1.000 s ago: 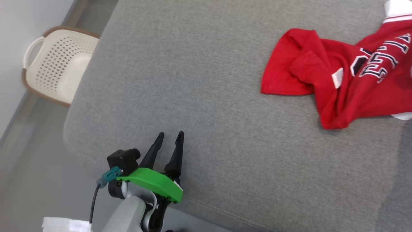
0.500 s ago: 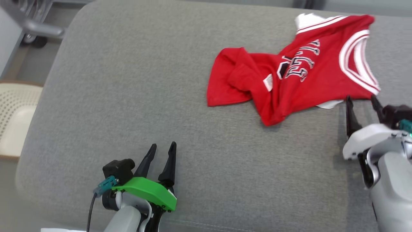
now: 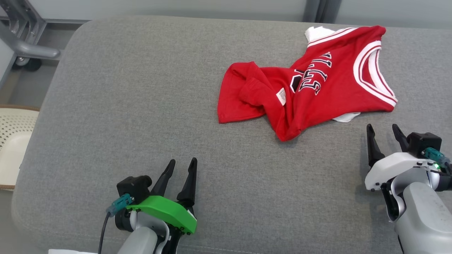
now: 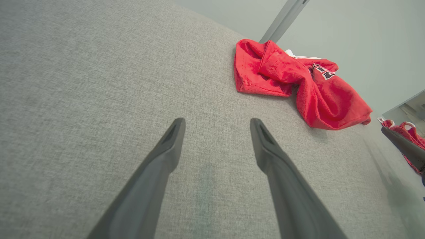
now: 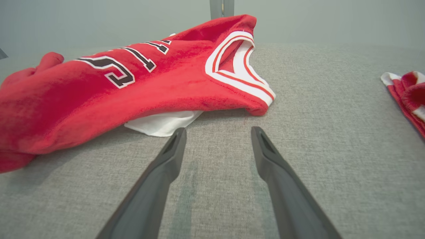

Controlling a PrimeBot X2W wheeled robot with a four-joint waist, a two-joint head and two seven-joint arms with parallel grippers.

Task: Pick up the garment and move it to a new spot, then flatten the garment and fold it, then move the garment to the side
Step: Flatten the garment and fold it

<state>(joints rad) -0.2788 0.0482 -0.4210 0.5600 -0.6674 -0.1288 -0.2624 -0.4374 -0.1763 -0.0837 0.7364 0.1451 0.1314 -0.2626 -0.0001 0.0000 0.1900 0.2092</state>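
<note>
The garment [image 3: 310,84] is a red jersey with white sleeves, white trim and dark lettering, lying crumpled on the grey cushion [image 3: 141,98], right of centre and toward the back. My right gripper [image 3: 382,129] is open just in front of the jersey's near right corner, with nothing between its fingers. In the right wrist view the garment [image 5: 139,76] lies a short way beyond the open right gripper [image 5: 217,132]. My left gripper [image 3: 183,164] is open near the front edge, well left of the jersey. In the left wrist view the garment [image 4: 292,79] lies far ahead to the right of the left gripper [image 4: 217,122].
A cream perforated basket [image 3: 10,141] stands on the floor off the cushion's left edge. A grey metal frame on wheels [image 3: 24,42] is at the back left. Another red and white cloth [image 5: 408,96] lies at the right of the right wrist view.
The head camera has swung right and up, bringing the whole jersey and the right gripper into view. The basket now shows only at the left edge of the view. Both grippers stay open.
</note>
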